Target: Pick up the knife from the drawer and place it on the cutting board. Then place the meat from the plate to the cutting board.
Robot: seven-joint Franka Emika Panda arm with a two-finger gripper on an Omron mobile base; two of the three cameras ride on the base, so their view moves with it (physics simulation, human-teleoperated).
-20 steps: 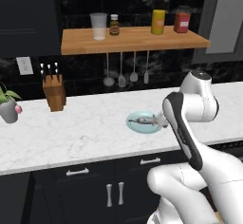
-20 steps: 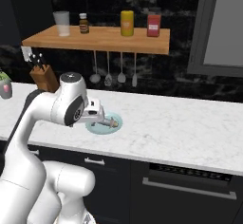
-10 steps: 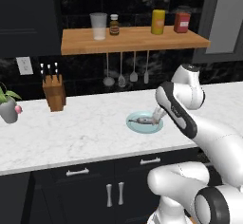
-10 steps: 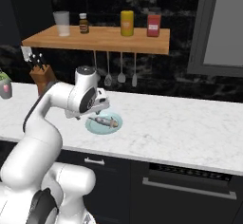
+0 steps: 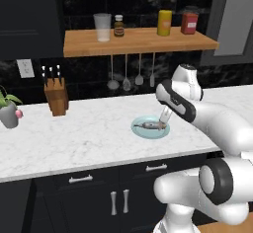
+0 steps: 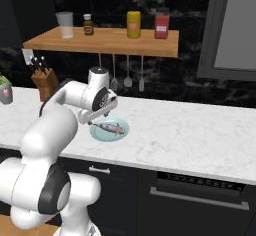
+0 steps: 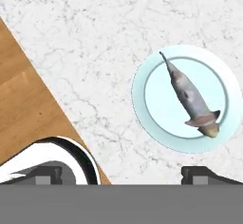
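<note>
Since the earlier frames the arm has swung in over the counter (image 5: 89, 138), and the hand (image 5: 164, 119) now hangs just above the plate (image 5: 139, 130), tilted down at it from the near right edge; a second ago it was further back and off to the side. In the hand view the two dark fingertips (image 7: 199, 173) sit wide apart at the bottom edge with nothing between them, so the hand is spread and empty. The plate (image 7: 147, 118) lies ahead of the hand and a little toward its right finger, flat on the marble. The meat (image 7: 190, 97) rests on the plate, lying slantwise with its thin pointed end away from the hand and its thicker end nearest the right fingertip. From the right base camera the hand (image 6: 95, 120) hovers beside the meat (image 6: 111, 128), near but not touching.
</note>
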